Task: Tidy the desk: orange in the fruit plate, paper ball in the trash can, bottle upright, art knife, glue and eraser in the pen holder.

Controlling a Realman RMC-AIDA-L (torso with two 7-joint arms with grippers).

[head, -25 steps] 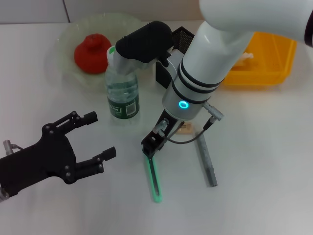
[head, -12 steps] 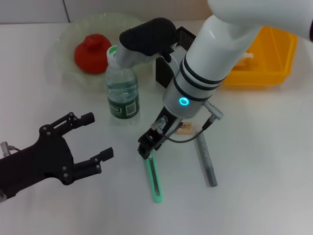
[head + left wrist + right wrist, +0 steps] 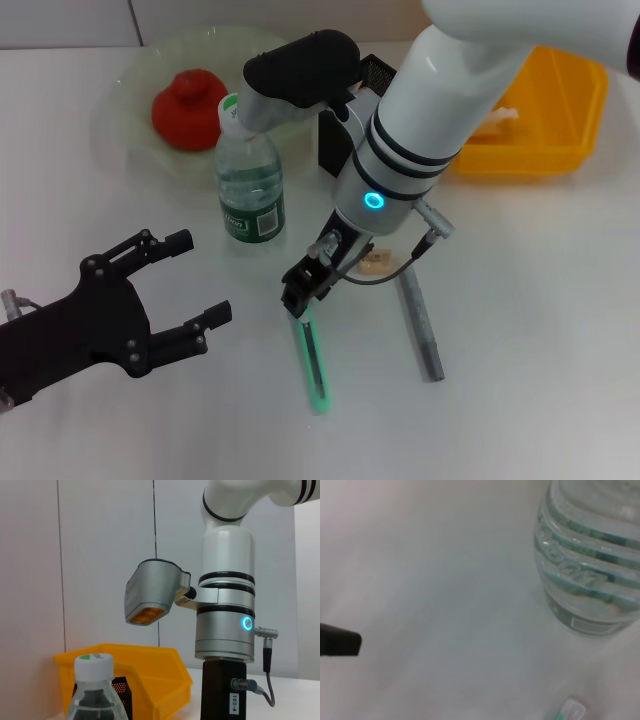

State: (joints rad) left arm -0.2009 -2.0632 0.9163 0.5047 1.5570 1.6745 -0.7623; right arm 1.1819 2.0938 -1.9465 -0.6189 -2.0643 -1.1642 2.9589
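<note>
One upright green-labelled bottle [image 3: 250,180]

A smooth white desk [image 3: 560,330] is filling the head view under soft, even light. Behind it, a pale grey panelled wall [image 3: 100,555] with thin dark vertical seams is rising.

The bottle [image 3: 587,575] stood upright on the white desk [image 3: 445,605], just its lower ribbed part showing. A green-tipped thing [image 3: 569,712] lay near its base, too blurry to name.
</note>
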